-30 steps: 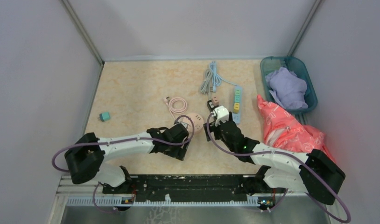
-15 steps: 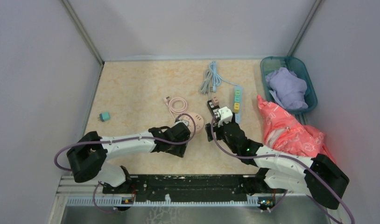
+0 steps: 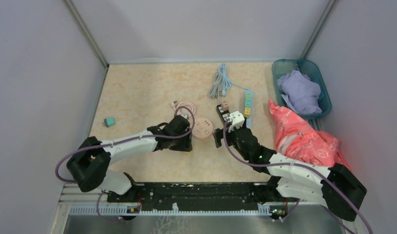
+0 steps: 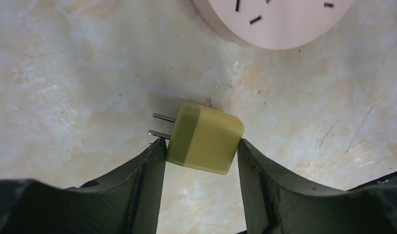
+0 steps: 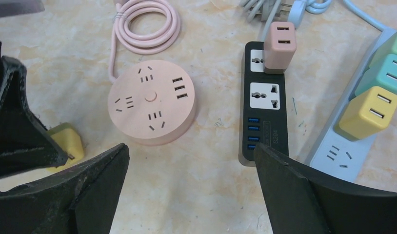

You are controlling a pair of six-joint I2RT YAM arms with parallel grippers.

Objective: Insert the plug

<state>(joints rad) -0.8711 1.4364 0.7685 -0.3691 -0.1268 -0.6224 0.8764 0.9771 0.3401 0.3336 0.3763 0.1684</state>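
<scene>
Lab test cell: grey partition walls [image 3: 45,73] enclose tabletop [image 3: 138,87].

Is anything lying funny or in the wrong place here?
Yes. The small yellow-green plug cube lies on its side on the marble table, prongs pointing sideways, beside the round pink socket hub rather than plugged in.

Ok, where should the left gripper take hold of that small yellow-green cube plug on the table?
Grip the yellow-green cube plug across its two flat side faces, on the lighter body behind the darker band, coming down from above. It lies flat with its two prongs pointing sideways, so that hold should leave them free. The left gripper straddles it lengthwise, close beside the prongs.
</scene>
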